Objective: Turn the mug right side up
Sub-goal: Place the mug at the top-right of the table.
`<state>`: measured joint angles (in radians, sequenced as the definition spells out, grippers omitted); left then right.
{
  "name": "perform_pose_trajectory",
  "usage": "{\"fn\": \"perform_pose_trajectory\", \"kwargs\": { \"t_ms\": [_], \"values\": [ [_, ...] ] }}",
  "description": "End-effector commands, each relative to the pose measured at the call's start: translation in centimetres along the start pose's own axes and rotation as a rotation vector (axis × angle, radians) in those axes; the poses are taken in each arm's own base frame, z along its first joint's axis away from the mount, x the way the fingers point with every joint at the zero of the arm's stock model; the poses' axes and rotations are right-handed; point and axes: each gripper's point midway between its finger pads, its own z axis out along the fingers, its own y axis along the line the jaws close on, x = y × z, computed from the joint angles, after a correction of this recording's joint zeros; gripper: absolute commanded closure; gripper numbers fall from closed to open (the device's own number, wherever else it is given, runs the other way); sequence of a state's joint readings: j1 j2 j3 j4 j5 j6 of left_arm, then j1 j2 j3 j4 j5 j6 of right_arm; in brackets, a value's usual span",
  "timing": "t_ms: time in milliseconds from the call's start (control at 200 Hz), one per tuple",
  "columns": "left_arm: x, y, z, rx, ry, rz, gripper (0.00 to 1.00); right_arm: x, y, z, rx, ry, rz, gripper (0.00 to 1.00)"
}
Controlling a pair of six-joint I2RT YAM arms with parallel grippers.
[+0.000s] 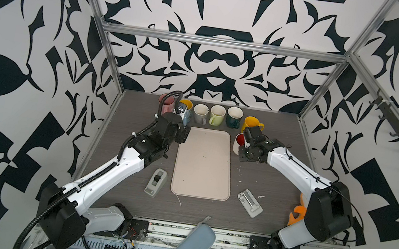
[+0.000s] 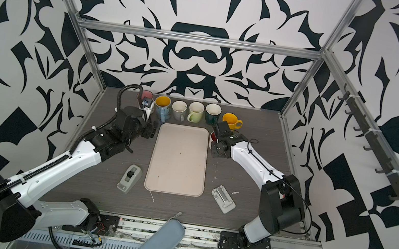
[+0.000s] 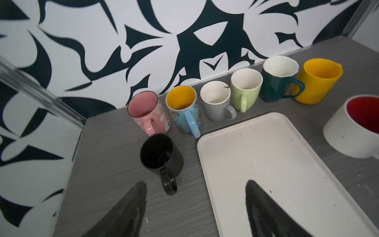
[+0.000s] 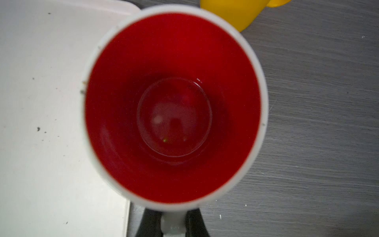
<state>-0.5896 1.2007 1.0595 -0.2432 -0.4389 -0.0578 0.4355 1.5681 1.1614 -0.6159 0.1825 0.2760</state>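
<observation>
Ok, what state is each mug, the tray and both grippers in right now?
Black mug: upright on the table, free.
White mug: upright, gripped by its handle.
Pink mug: upright.
Blue mug: upright.
Grey mug: upright.
Light green mug: upright.
Dark green mug: upright.
Yellow mug: upright.
Tray: empty but for specks.
Left gripper: open, holding nothing.
Right gripper: shut on the white mug's handle.

Grey table (image 1: 220, 211) with tray (image 1: 203, 163), row of 6 mugs (image 1: 217, 114), black mug (image 3: 161, 153), tape dispenser (image 1: 156, 182)
</observation>
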Motion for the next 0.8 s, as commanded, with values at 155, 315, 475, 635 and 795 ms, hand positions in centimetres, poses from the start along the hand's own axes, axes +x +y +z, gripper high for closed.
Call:
{"fn": "perform_pose_trajectory", "kwargs": {
  "t_ms": [155,315,475,635,795],
  "values": [
    [0.7,2.5,-0.9,0.032,-0.002,-0.289,0.17,-4.2,-0.9,0.7,-0.001,-0.167,0.043,1.00],
    [1.1,3.2,-0.6,0.040,0.015,-0.353,0.16,-4.0,-0.2,2.2,-0.050,-0.150,0.048,1.00],
    [1.2,3.2,-0.3,0.046,0.023,-0.366,0.03,-4.2,-0.2,2.8,-0.048,-0.164,0.063,1.00],
    [1.3,3.4,-0.3,0.042,0.025,-0.373,0.00,-4.2,-0.3,3.4,-0.033,-0.165,0.067,1.00],
    [1.5,3.5,-0.4,0.041,0.026,-0.373,0.00,-3.9,-0.3,4.3,-0.027,-0.150,0.078,1.00]
  ]
}}
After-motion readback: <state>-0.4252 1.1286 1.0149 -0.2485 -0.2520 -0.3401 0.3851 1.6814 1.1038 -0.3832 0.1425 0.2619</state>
